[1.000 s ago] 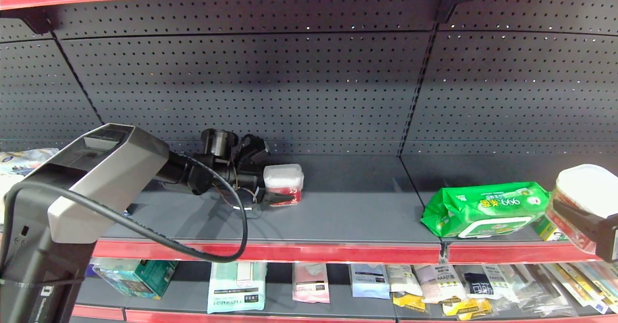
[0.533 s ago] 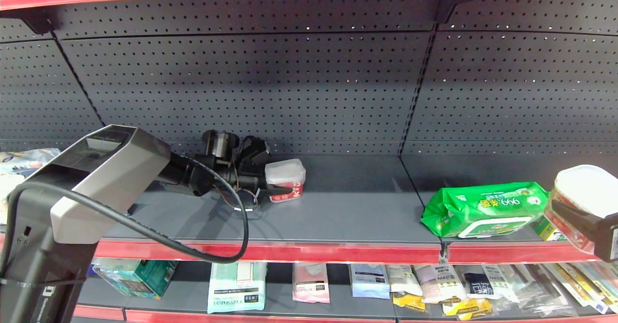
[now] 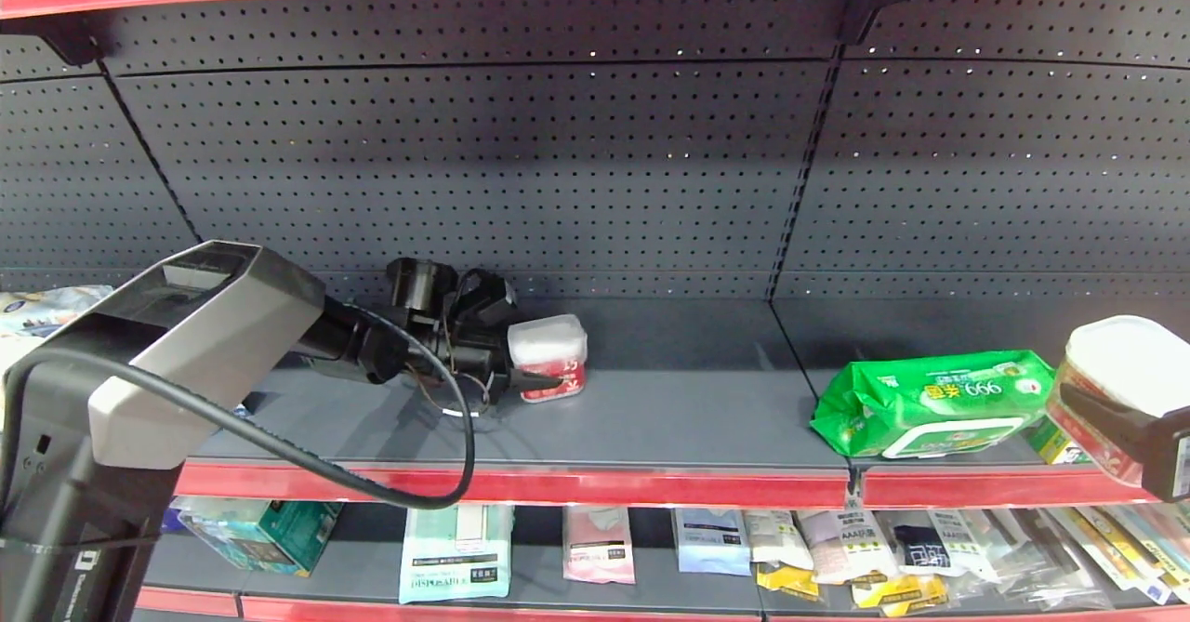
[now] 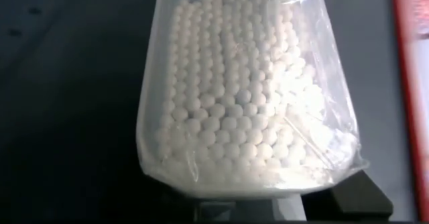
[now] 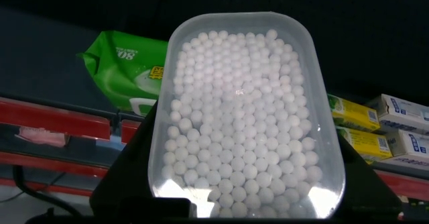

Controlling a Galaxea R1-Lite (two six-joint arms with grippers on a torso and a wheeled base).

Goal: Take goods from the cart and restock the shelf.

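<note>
On the grey shelf (image 3: 669,408): two clear tubs of white-tipped swabs are showing, one at the deck and one held in front of it.
Left tub (image 3: 548,352): is standing upright, white lid up and red label facing out, on the left bay of the shelf, well apart from and at about 9 o'clock of the green wipes pack (image 3: 934,401). Whether its base is fully resting on the deck, I cannot tell.
Left tub, wrist view (image 4: 248,96): is showing rows of white round tips through its clear wall, with dark deck around it.
Left fingers (image 3: 535,379): are clasping the left tub; one dark finger is lying along the tub's near side, low on the label.
Right tub (image 3: 1125,371): is hanging clear of the shelf, at 3 o'clock of the wipes pack, in front of the red shelf lip.
Right tub, wrist view (image 5: 248,117): is showing packed white tips through its clear wall.
Right fingers (image 3: 1111,415): are gripping the right tub, a black finger (image 5: 131,177) pressing each long side.
Wipes pack, wrist view (image 5: 127,66): is lying flat on the right bay.
Small boxes (image 5: 402,120): are sitting on the same deck, at 3 o'clock of the pack.
Lower shelf (image 3: 651,589): is carrying flat packets (image 3: 456,548) and a teal box (image 3: 265,529).
</note>
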